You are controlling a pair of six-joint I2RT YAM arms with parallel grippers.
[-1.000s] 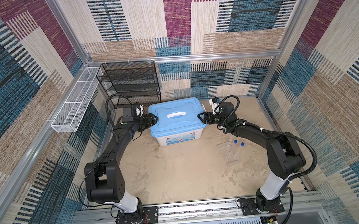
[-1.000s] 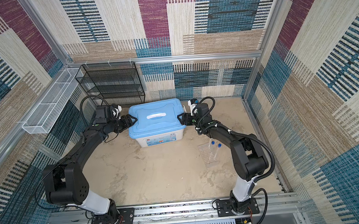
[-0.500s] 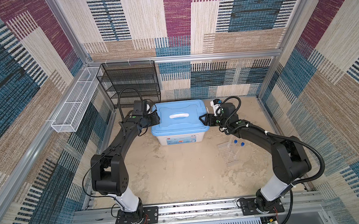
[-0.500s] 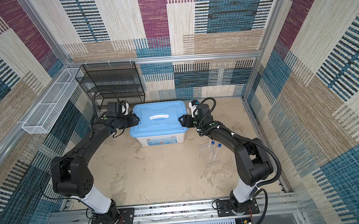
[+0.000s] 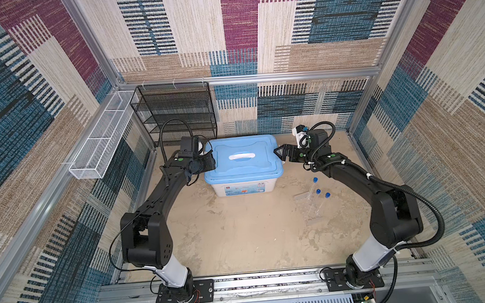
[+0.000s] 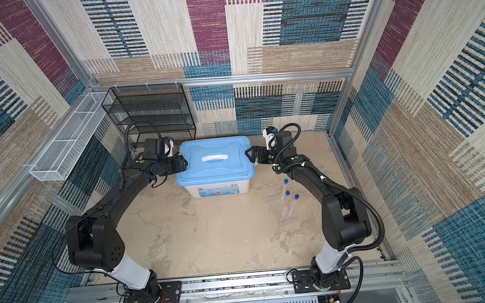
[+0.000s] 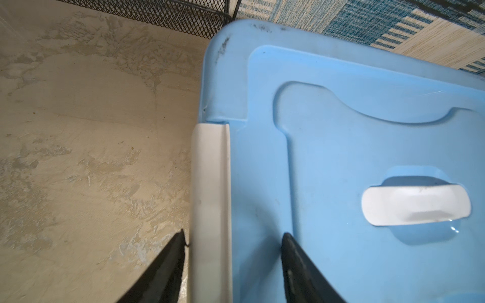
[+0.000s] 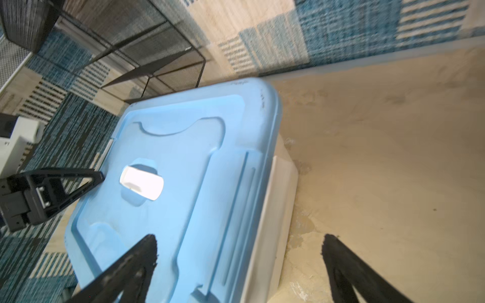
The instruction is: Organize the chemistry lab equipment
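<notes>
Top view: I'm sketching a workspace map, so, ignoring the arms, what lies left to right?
White wire-mesh basket, black wire-mesh shelf, big white tub with blue lid, three clear blue-capped tubes.

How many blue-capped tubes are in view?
3, clustered on the floor right of the tub: far tube, middle tube, right tube. More could be hidden in the tub.

Open floor [image 5: 240, 232] before tub [image 5: 245, 169]; tubes [image 5: 315, 201] at right; mesh shelf [image 5: 173, 113] behind-left

Three clear blue-capped tubes [image 5: 318, 192], leaning, in clear tube rack [image 5: 313, 219]
</notes>
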